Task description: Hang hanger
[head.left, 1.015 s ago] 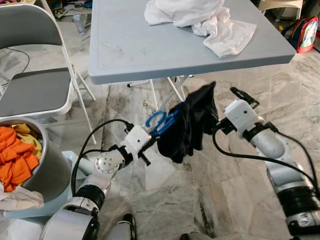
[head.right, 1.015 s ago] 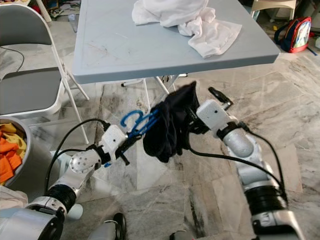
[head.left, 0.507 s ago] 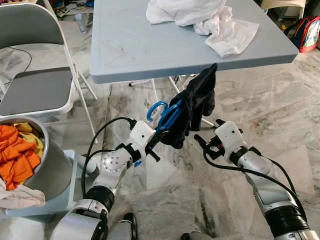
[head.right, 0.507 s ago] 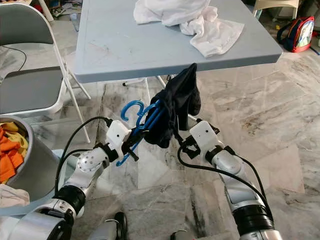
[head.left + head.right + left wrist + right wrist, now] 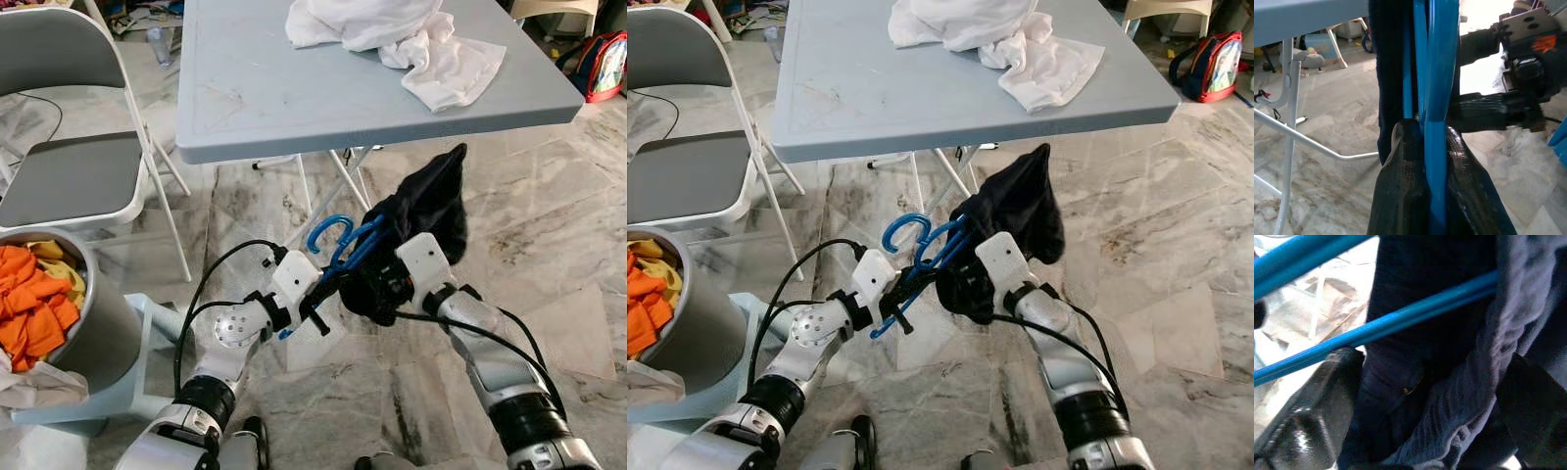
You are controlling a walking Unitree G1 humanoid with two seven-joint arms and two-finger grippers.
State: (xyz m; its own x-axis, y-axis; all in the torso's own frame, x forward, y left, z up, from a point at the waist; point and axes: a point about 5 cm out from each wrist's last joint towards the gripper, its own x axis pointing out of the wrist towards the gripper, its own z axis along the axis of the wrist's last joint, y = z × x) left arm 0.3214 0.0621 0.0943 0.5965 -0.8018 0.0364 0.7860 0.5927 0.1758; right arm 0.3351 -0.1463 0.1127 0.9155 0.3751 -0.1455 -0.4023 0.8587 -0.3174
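Head views: blue plastic hanger (image 5: pixel 338 247) held low in front of the grey folding table (image 5: pixel 294 88), hook end up and free, dark garment (image 5: pixel 426 211) draped over its far end. Left gripper (image 5: pixel 315 299) clamped on the hanger's lower bar; right gripper (image 5: pixel 390 286) buried in the cloth beside it. Folding chair (image 5: pixel 69 166) and a metal tub of orange laundry (image 5: pixel 39 304) well off to the left, white cloth (image 5: pixel 411 39) lying on the tabletop.

Left wrist view: both black fingers (image 5: pixel 1400 186) pressed together on the blue bars, grip tight and centred. Thin, stiff, smooth plastic, likely to twist or slide in the pinch; best held near the neck under the hook so the hook stays steerable.

Right wrist view: one finger (image 5: pixel 1317 401) on each side of bunched dark fabric (image 5: pixel 1459 382) under the blue bars (image 5: pixel 1400 318), still wide open around it, not yet pinching it. Soft, light, floppy load, prone to slipping off the bar if tilted.
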